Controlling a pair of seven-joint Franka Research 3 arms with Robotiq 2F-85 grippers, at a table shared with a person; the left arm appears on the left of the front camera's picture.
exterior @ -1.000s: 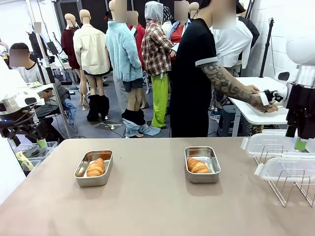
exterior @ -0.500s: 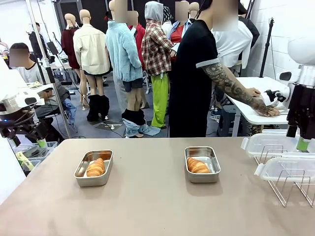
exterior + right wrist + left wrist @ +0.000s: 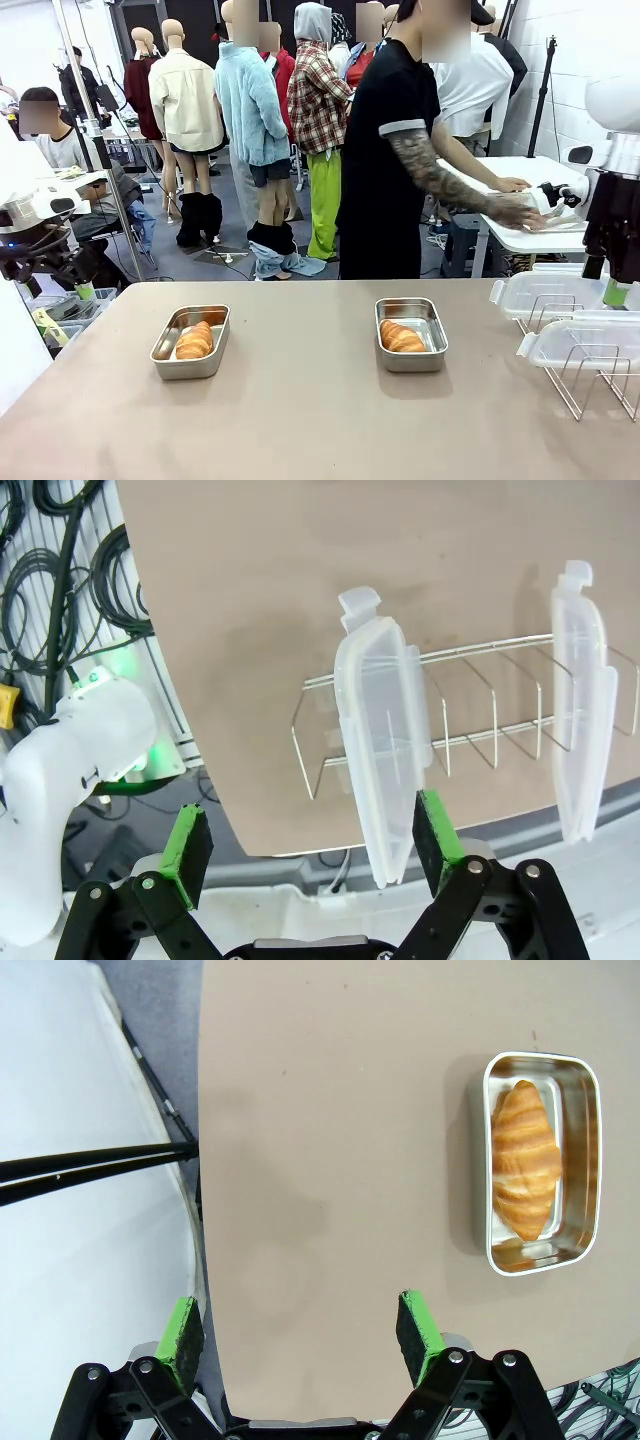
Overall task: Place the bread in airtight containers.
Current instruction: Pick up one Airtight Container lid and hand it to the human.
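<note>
Two steel airtight containers stand open on the brown table. The left container (image 3: 188,365) holds one bread roll (image 3: 195,340), and the right container (image 3: 411,360) holds another bread roll (image 3: 402,338). Their clear lids (image 3: 545,293) (image 3: 585,345) stand upright in a wire rack (image 3: 590,385) at the table's right. My left gripper (image 3: 298,1325) is open over the table's left edge, well apart from its container (image 3: 487,1160) and bread (image 3: 525,1160). My right gripper (image 3: 312,837) is open above a lid (image 3: 385,750), holding nothing.
A second lid (image 3: 582,700) stands farther along the rack (image 3: 470,710). Cables (image 3: 60,570) lie on the floor beyond the table's edge. A person (image 3: 390,160) stands behind the far side, turned to a white side table (image 3: 520,235). Bare tabletop (image 3: 300,400) spreads between and before the containers.
My right arm has stayed still. The person behind the table has shifted an arm on the white side table. The containers, bread and lids have not moved.
</note>
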